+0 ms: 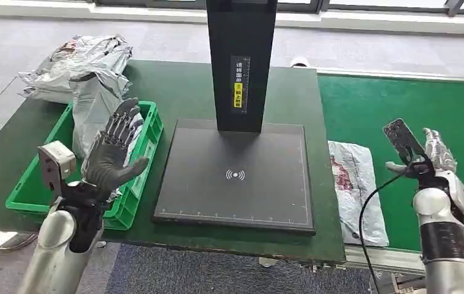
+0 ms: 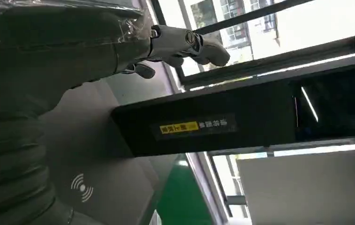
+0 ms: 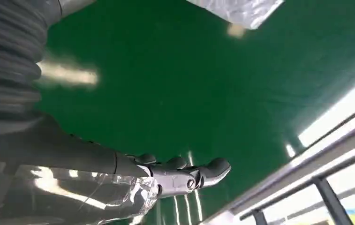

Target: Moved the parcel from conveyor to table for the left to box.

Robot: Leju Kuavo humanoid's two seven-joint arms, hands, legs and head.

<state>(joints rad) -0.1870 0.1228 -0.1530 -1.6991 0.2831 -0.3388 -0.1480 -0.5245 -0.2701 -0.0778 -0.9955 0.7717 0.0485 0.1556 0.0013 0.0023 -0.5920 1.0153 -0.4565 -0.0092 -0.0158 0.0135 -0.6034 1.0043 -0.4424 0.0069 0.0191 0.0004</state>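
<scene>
Left hand (image 1: pixel 116 156) raised on a silver forearm, palm turned inward, dark fingers (image 1: pixel 122 125) spread and extended upward, holding nothing; grey wrist camera block on the outer side of the wrist. Right hand (image 1: pixel 434 153) lifted on the opposite side, silver fingers loosely extended and empty, black cable looping down from the wrist along the banded forearm

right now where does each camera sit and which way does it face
Head view: high on the body, looking down at the table, scanner, crate and belt; both arms and hands show.
Left wrist view: behind the left hand, facing the scanner post and windows.
Right wrist view: behind the right hand, facing the belt and a parcel.
Shared: head and left wrist views both show the scanner.
</scene>
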